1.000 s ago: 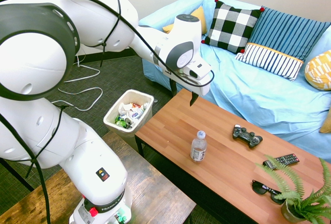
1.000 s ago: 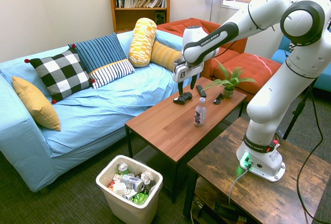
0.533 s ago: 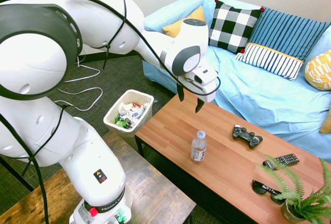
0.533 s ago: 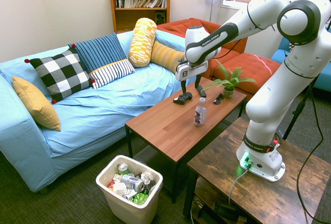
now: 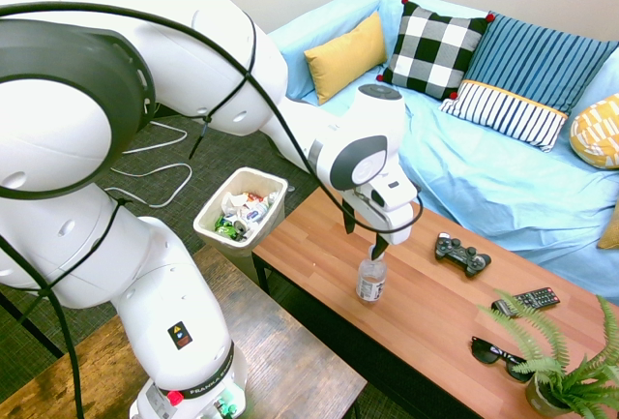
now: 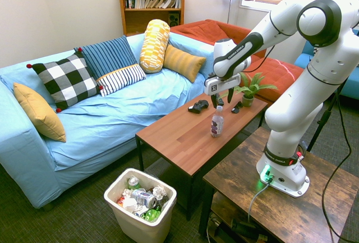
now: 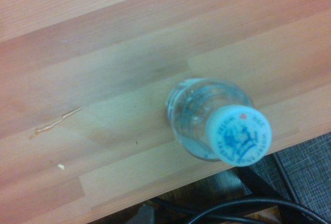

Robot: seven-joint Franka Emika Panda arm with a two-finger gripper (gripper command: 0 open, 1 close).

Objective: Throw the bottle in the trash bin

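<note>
- The gripper (image 5: 365,232) has moved across the coffee table (image 6: 174,139) from its sofa side, and its fingers now stand close to the bottle (image 6: 217,124). A moment ago there was plain space between them in the first exterior view.
- The bottle has not shifted: it stands upright on the coffee table, near the long edge that faces away from the sofa (image 6: 106,125).
- The gripper is released, its two fingers spread apart with nothing held between them. The approach seems nearly done; the grasp and the carry to the bin are still to come.
- The trash bin (image 6: 147,229) stays on the floor off the coffee table's near end in the second exterior view, already well filled with litter, so the bottle may need a careful drop to settle inside.
- The next move probably calls for centring over the cap (image 7: 239,136) and lowering; an uneven descent could tip the bottle over the coffee table's edge.
- In the first exterior view a dark finger overlaps the bottle's top, and whether they touch I cannot tell.
- The wrist view is soft, the print on the cap is hard to read, and the fingers are out of its frame.
</note>
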